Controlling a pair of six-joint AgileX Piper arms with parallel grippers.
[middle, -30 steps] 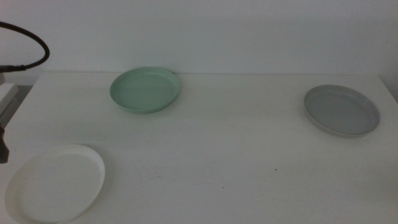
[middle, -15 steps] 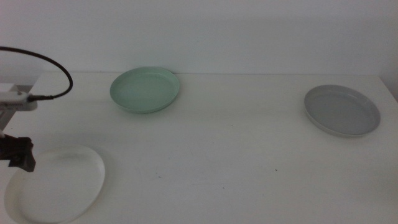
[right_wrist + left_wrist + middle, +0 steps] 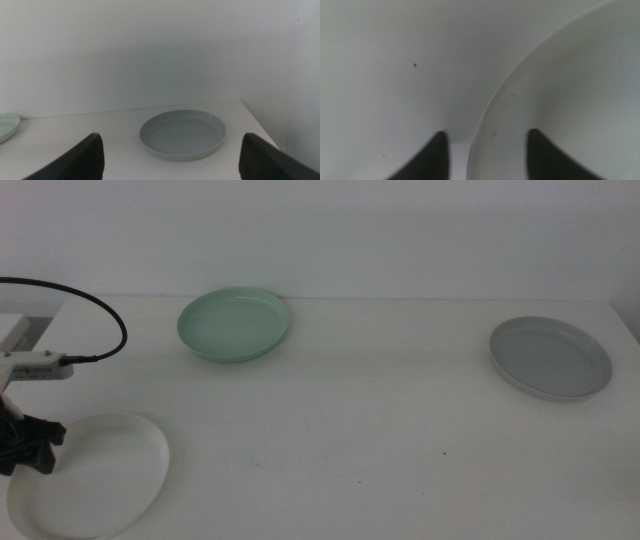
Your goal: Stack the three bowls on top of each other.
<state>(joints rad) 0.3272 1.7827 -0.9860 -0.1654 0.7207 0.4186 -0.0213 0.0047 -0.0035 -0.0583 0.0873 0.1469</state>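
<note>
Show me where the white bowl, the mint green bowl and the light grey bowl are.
white bowl [image 3: 95, 475], middle view, on its bare inner floor.
mint green bowl [image 3: 233, 324], middle view, on its inner floor.
light grey bowl [image 3: 183, 134], right wrist view, on its inner floor.

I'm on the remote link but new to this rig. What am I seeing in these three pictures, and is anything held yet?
The wide picture looks down over a white table. On it lie three separate shallow round dishes: a mint green bowl at the back, a light grey bowl to the right, a white bowl near left. The other two pictures come from cameras on each arm's wrist; the dark shapes at the bottom are that gripper's jaws. The left gripper is open, its jaws straddling the white bowl's rim, one inside and one outside. The right gripper waits open, facing the grey bowl. Nothing is held.
</note>
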